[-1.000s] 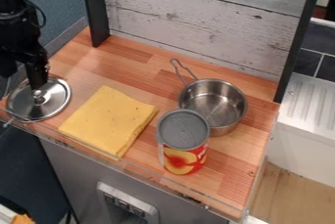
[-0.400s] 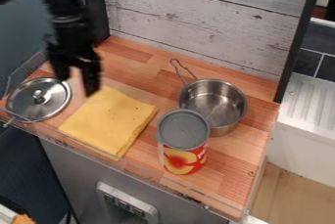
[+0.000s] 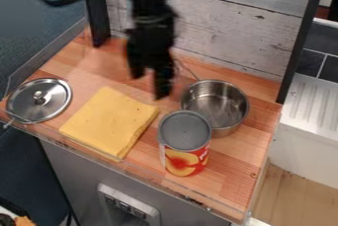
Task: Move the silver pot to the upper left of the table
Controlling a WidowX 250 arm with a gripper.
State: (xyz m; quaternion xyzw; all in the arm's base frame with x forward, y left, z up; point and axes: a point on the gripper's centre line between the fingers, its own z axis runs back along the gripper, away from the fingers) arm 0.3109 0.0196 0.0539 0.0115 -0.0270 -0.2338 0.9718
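1. The black pincer point(image 3: 149, 86) was held above the wooden table point(image 3: 228, 163), fingers pointed downward and spread apart.
2. The silver pot point(image 3: 214, 102) was seen upright on the table, near the pincer and to its right in the view; its wire handle point(image 3: 188, 70) was angled back toward the pincer.
3. A red-labelled can point(image 3: 185, 143) was stood nearer the camera than the pincer, beside the pot; whether the two were touching could not be told.
4. A yellow slab point(image 3: 109, 121) was laid flat, to the pincer's lower left.
5. A silver lid point(image 3: 39, 100) was set knob up, farther left of the pincer.
6. Pale planks point(image 3: 234, 27) were seen behind the pincer.
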